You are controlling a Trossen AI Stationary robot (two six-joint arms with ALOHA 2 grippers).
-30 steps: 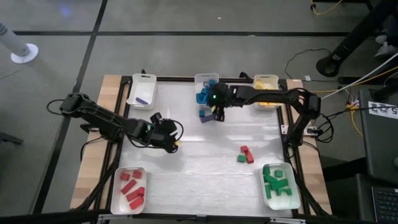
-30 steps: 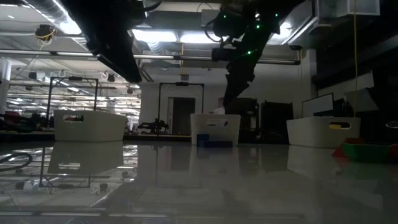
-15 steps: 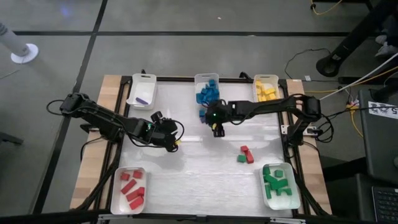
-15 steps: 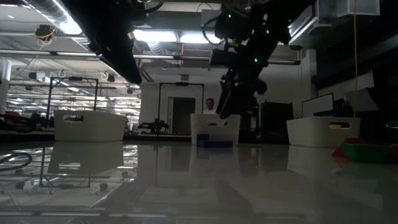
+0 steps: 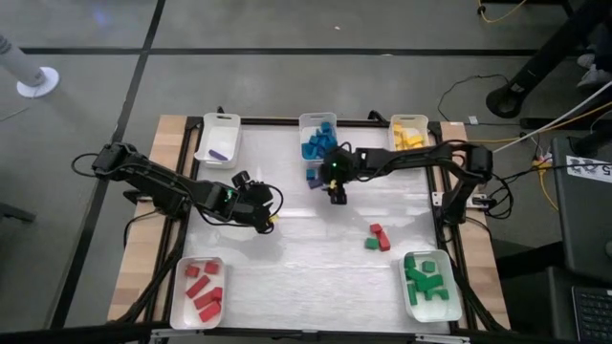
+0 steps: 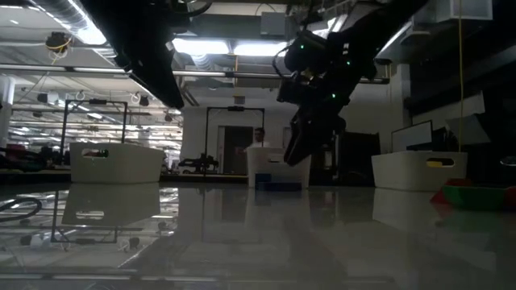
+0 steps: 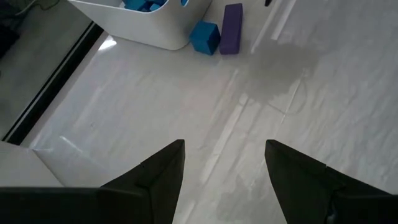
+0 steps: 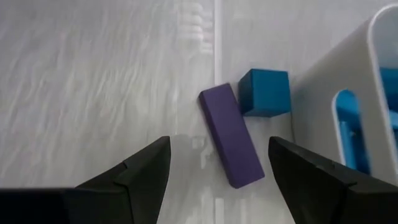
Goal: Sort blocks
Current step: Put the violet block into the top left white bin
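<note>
Two claws: both are held open, nothing gripped.
Right claw (image 5: 336,196): poised near the purple block (image 8: 231,144) and blue block (image 8: 264,92), which are laid beside the blue-filled tray (image 5: 308,122) at the desk's far edge.
Left claw (image 5: 267,222): parked left of centre.

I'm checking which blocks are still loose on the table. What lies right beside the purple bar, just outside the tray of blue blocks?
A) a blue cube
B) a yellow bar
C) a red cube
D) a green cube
A: the right wrist view shows a blue cube next to the purple bar, by the wall of the white tray, with the open right gripper above them.
</note>
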